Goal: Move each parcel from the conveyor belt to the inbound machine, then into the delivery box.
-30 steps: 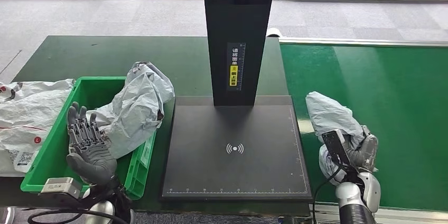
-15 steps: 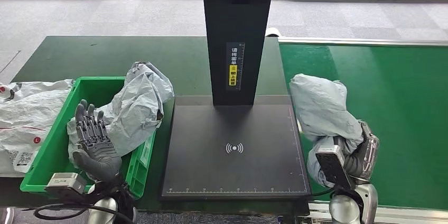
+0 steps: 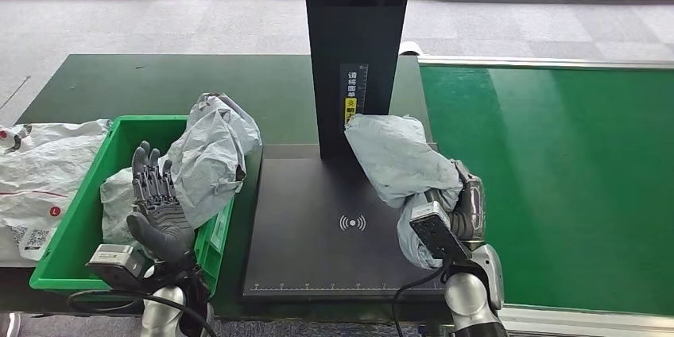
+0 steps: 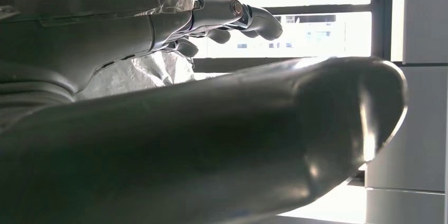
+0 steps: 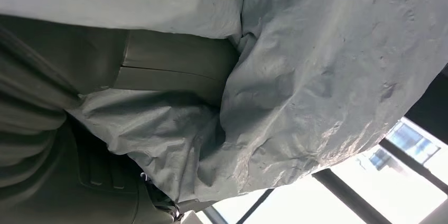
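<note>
My right hand [image 3: 465,210] grips a crumpled grey parcel [image 3: 395,164] and holds it over the right half of the black inbound machine plate [image 3: 318,226], close to the machine's black column [image 3: 355,43]. In the right wrist view the same grey parcel [image 5: 317,71] wraps around my right hand [image 5: 174,71]. My left hand [image 3: 159,208] is raised with fingers spread and empty, at the near right corner of the green delivery box [image 3: 87,218]. Another grey parcel [image 3: 203,164] lies in that box. In the left wrist view, my left hand [image 4: 222,18] shows spread fingers.
The green conveyor belt [image 3: 556,162] runs along the right with no parcel on it. White plastic bags [image 3: 36,174] lie left of the green box. A dark green table [image 3: 175,83] carries the box and the machine.
My right hand has carried the grey parcel leftward off the conveyor belt to above the machine plate. My left hand has shifted slightly right, still spread.
</note>
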Robot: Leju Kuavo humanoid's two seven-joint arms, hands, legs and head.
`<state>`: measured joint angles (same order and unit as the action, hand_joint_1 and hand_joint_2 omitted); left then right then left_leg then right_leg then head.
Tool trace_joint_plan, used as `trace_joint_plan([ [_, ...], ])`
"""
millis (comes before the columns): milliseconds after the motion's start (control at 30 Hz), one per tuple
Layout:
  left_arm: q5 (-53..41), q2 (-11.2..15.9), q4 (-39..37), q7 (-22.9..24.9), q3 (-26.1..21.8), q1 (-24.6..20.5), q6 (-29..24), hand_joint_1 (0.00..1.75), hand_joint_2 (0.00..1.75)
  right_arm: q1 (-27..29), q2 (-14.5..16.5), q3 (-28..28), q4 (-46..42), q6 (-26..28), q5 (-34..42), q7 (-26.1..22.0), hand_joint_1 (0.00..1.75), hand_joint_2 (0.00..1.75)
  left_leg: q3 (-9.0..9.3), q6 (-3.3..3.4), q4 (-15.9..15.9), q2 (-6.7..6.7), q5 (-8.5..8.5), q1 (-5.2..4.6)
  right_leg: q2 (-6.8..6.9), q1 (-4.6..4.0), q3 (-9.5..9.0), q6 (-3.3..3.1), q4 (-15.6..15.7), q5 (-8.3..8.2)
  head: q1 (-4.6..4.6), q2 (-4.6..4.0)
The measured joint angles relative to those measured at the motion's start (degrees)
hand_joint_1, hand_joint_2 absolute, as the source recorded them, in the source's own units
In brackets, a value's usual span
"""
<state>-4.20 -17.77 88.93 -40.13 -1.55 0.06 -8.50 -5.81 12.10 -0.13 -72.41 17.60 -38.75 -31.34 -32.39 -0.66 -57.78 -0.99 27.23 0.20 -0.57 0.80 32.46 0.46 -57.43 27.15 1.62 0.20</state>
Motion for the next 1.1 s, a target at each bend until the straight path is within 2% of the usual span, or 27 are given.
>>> trace_joint_plan([
  [267, 0.43, 0.08, -0.69, -0.02, 0.95, -0.2, -0.74, 0.0, 0.0, -2.38, 1.26, 3.84, 8.03, -1.82, 0.87, -1.25, 1.75, 1.75, -0.03, 0.0, 0.0, -0.01, 0.0, 0.0, 0.0, 0.0, 0.02, 0.0, 0.0, 0.0, -0.01, 0.0],
  [500, 0.96, 0.14, -0.79, -0.02, 1.5, -0.3, -1.04, 0.0, 0.0, -3.78, 1.6, 5.0, 11.44, -1.75, 1.02, -1.42, 1.73, 1.75, -0.03, 0.0, 0.0, -0.01, 0.0, 0.0, 0.01, 0.0, 0.01, 0.0, 0.0, 0.0, -0.01, 0.0],
  [633, 1.17, 0.21, -0.81, -0.02, 1.62, -0.31, -1.76, 0.0, 0.0, -4.54, 1.62, 5.53, 13.09, -2.24, 0.49, -0.56, 0.0, 1.75, -0.03, 0.0, 0.0, 0.0, 0.0, 0.0, 0.02, 0.0, 0.02, 0.0, 0.0, 0.0, -0.01, 0.0],
  [767, 1.14, 0.3, -0.65, -0.02, 1.89, -0.29, -2.37, 0.0, 0.0, -5.51, 1.62, 7.23, 16.01, -2.64, -0.82, 0.96, 0.0, 1.75, -0.04, 0.0, 0.0, -0.04, 0.0, 0.01, 0.03, -0.01, 0.02, 0.0, -0.01, 0.0, 0.01, 0.0],
  [900, 0.8, 0.31, -0.13, -0.02, 1.99, -0.19, -2.69, 0.0, 0.0, -5.55, 1.62, 8.01, 17.2, -2.75, -0.09, 0.2, 0.0, 1.75, -0.04, -0.01, 0.0, -0.05, 0.0, 0.01, 0.03, -0.01, 0.02, 0.0, -0.01, 0.0, 0.0, 0.0],
  [1100, -0.22, 0.33, 1.51, 0.56, 2.48, 0.35, -3.44, 0.0, 0.0, -2.63, 1.52, 8.06, 14.97, -5.5, 1.51, -1.16, 0.0, 1.75, -0.04, 0.0, 0.0, -0.06, 0.01, 0.01, 0.03, 0.0, 0.02, 0.0, 0.01, 0.01, 0.0, 0.0],
])
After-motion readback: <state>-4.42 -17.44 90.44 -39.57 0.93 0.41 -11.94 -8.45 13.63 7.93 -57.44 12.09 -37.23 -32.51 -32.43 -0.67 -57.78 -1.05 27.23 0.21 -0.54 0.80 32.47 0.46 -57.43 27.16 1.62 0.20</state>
